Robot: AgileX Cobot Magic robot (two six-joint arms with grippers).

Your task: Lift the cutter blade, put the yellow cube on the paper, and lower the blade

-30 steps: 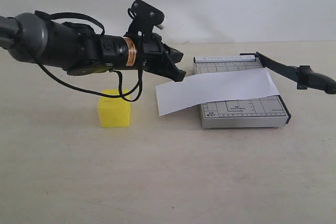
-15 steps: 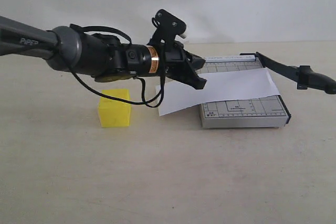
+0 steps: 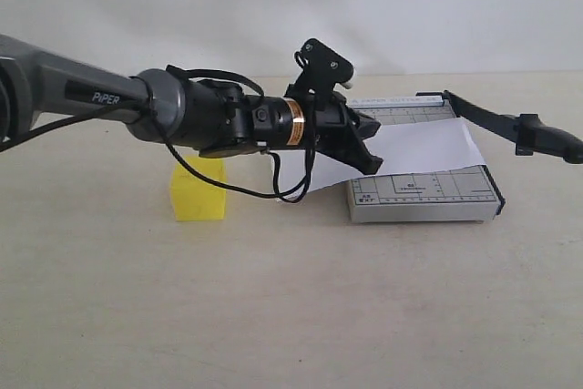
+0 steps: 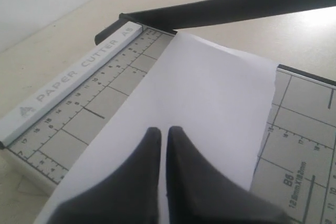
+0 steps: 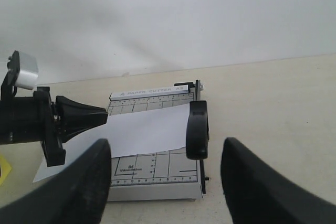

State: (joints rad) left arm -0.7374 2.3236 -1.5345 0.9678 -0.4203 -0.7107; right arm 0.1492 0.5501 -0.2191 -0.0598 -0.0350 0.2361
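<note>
The cutter blade (image 3: 510, 120) is held raised, its long axis slanting from the hinge at the far corner of the cutter board (image 3: 428, 196), with the handle past the board's right edge. The paper (image 3: 424, 148) is laid crosswise and overhangs the left edge. The yellow cube (image 3: 196, 199) is set on the bench (image 3: 273, 316), apart. The left claw (image 4: 163, 132) is closed and empty above the paper. The right claw (image 5: 165, 142) is spread wide and empty.

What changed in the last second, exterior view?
The left pincer, shut, moved rightward along the paper, from its overhanging left end to over the cutter board. Nothing was gripped or released. The yellow cube, the paper and the raised cutter blade stayed put.
</note>
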